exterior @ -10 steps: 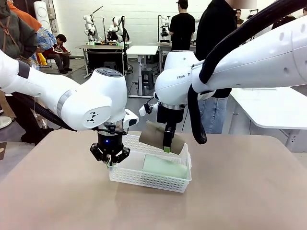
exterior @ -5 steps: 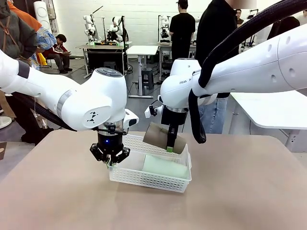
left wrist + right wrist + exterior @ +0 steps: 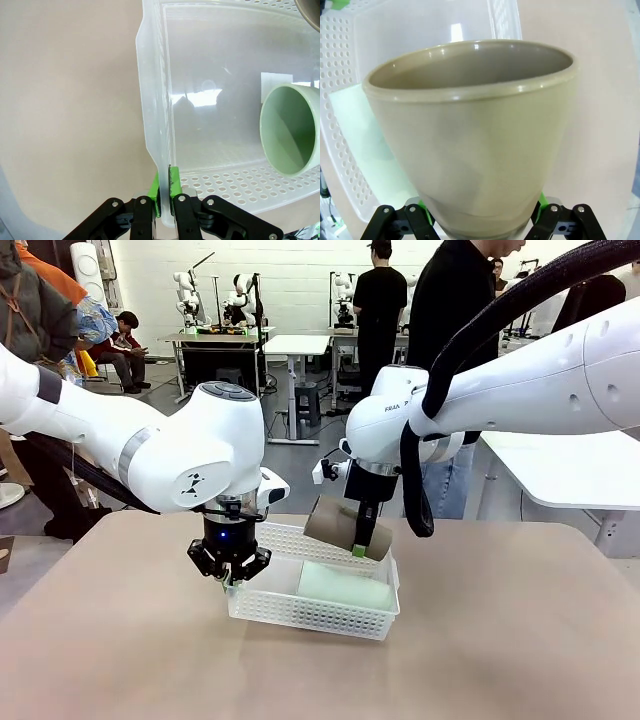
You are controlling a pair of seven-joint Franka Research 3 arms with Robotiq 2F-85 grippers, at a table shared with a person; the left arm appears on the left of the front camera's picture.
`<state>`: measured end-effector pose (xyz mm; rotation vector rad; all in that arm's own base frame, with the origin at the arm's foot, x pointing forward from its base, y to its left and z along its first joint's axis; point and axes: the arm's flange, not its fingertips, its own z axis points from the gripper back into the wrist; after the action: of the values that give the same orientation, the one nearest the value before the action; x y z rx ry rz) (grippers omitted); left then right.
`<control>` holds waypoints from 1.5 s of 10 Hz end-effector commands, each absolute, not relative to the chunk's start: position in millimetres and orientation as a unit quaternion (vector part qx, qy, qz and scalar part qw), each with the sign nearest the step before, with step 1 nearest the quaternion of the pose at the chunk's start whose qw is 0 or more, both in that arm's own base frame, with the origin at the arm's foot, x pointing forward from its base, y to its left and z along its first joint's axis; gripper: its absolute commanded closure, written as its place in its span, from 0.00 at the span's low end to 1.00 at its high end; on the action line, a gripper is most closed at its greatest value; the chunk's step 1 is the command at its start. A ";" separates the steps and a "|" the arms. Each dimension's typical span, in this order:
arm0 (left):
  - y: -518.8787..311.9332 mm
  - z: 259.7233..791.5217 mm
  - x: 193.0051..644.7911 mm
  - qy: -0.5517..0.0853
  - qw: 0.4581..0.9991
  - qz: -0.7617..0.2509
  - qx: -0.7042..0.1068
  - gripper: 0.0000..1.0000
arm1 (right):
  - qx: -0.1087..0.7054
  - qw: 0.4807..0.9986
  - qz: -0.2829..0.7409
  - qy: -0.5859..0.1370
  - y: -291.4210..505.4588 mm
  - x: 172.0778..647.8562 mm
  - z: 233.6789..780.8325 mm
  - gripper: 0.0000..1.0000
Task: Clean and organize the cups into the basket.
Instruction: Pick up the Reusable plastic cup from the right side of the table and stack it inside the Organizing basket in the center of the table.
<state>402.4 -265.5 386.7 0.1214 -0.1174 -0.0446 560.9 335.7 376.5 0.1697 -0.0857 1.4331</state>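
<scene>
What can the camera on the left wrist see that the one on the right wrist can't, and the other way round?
Left wrist: the left gripper pinching the basket by its side wall, and the open mouth of the green cup lying inside.
Right wrist: the right gripper clamped on the tan cup, held close over the basket with its open mouth in view.
Both: the white basket, the green cup in it, and the table beside it.

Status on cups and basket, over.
Left end effector shut on basket rim. Right end effector holds tan cup over basket. Green cup lies inside, room beside it.
</scene>
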 end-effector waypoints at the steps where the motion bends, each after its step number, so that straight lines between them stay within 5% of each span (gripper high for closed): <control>1: -263.2 387.2 400.9 -0.063 0.996 -0.025 0.064 1.00 | 0.096 0.743 0.663 -0.014 327.2 545.5 326.3 0.19; 14: -263.2 387.2 400.9 -0.063 0.996 -0.025 0.064 1.00 | 0.059 0.708 0.701 -0.060 338.8 492.6 316.4 0.19; 15: -263.2 387.2 400.9 -0.063 0.996 -0.025 0.064 1.00 | 0.064 0.705 0.703 -0.061 339.8 492.8 317.7 0.05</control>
<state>399.4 -267.0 383.3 0.1238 -0.1108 -0.0505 506.8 343.5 328.8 0.1232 -0.1371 1.5259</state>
